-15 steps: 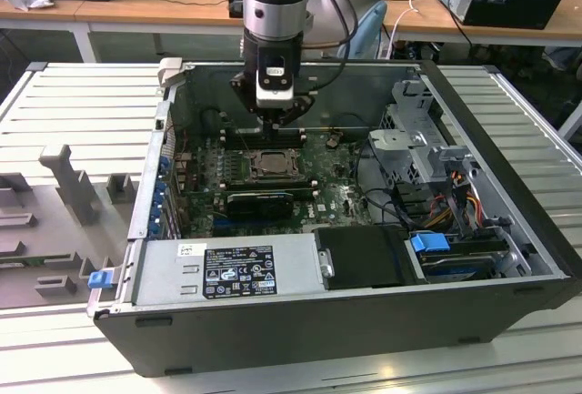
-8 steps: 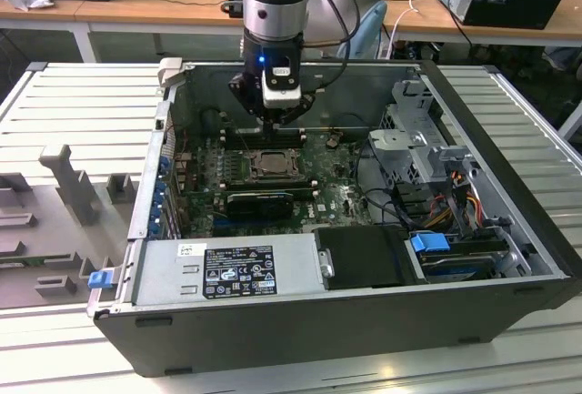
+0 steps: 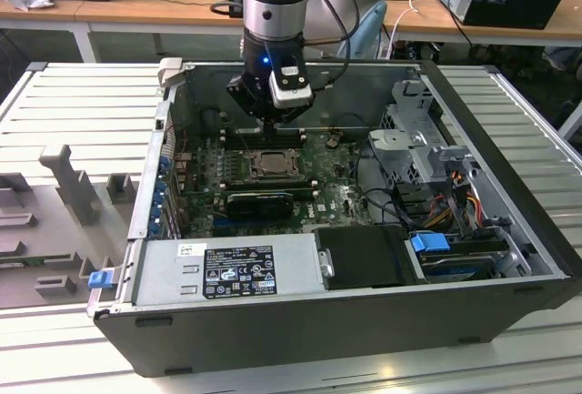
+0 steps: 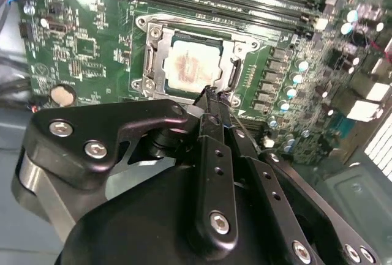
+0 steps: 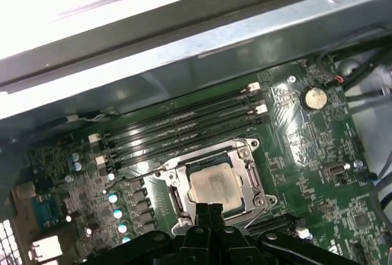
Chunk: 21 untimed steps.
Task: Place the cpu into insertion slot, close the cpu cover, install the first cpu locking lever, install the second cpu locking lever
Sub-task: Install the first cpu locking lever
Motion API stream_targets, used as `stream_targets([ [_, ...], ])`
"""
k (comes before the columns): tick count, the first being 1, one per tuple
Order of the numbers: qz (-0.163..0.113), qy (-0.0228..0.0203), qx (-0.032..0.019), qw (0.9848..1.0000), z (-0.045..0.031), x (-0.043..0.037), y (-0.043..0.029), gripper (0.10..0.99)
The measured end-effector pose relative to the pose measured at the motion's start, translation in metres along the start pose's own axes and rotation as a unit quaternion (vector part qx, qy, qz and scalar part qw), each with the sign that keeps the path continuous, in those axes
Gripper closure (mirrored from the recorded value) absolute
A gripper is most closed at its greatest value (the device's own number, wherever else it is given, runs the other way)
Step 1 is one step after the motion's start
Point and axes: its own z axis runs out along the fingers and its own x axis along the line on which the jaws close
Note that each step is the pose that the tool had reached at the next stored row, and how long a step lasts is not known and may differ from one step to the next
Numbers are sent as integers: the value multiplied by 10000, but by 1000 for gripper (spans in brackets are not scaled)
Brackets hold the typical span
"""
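Fingers (image 5: pixel 204 216) of the gripper (image 5: pixel 211 209) are seen pressed together, nothing held, poised at the edge of the cpu cover (image 5: pixel 252 179); the cpu (image 5: pixel 214 185) is seated inside that cover, which is laid flat.

Wrist views near cpu (image 5: pixel 212 185) (exterior farther)

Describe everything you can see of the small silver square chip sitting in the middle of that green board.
The cpu is a small flat square chip with a pale silver-grey metal top, faintly reddish in the second wrist view. It lies level on the green motherboard, next to the long black slots. The cpu cover lies flat around it, its window leaving the top bare. The tool, shut, hangs near the cover's edge, apparently not touching the chip.
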Motion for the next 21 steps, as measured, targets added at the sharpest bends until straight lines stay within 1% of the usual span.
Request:
stream_targets([
  [4,-319,8,3,9995,0,0,0,980],
  [5,-440,10,4,9990,0,0,0,980],
  [8,-636,15,6,9980,0,0,0,980],
  [11,-751,17,6,9972,0,4,-1,980],
  [13,-762,15,5,9971,1,15,-4,980],
  [16,-763,-6,0,9971,1,100,-31,980],
  [19,-784,-9,-8,9969,9,186,-57,980],
  [21,-893,-5,-8,9960,12,195,-61,980],
])
